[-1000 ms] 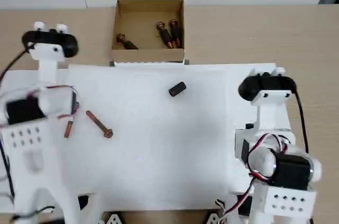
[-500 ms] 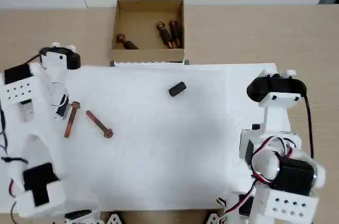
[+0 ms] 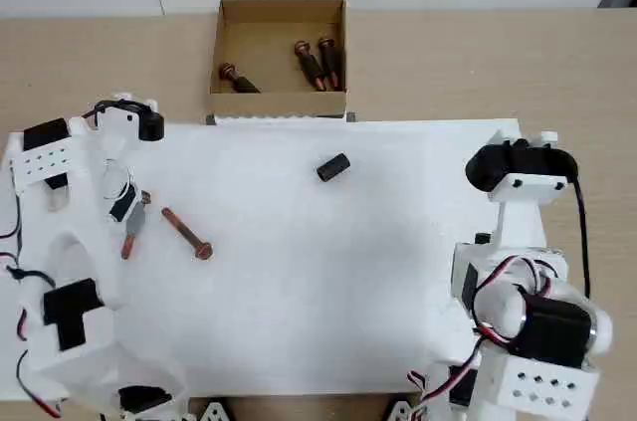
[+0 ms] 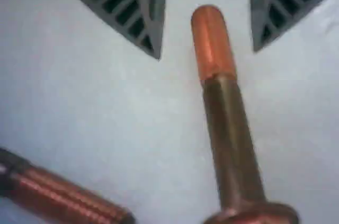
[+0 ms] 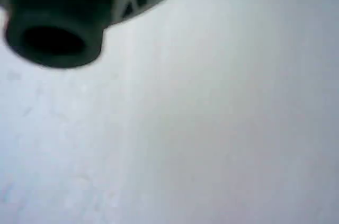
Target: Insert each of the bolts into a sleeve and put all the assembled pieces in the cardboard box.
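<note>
left wrist view: the left gripper (image 4: 206,44) is spread wide, its ribbed grey fingers (image 4: 132,7) flanking the smooth copper tip of a flanged bolt (image 4: 228,128) on the white mat (image 3: 328,292). a threaded second bolt (image 3: 186,234) lies just to its right. the right gripper (image 5: 114,1) clasps a hollow black held sleeve (image 5: 53,38). a loose sleeve (image 3: 333,167) lies mid-mat. at the far side, the cardboard box (image 3: 282,103) holds three assembled pieces (image 3: 310,63).

Readable text overall: none in any view.
Cardboard box (image 3: 282,7): no legible print.
White sheet (image 3: 328,282): no legible marks.
Bolt (image 4: 229,128): no legible stamp.
</note>
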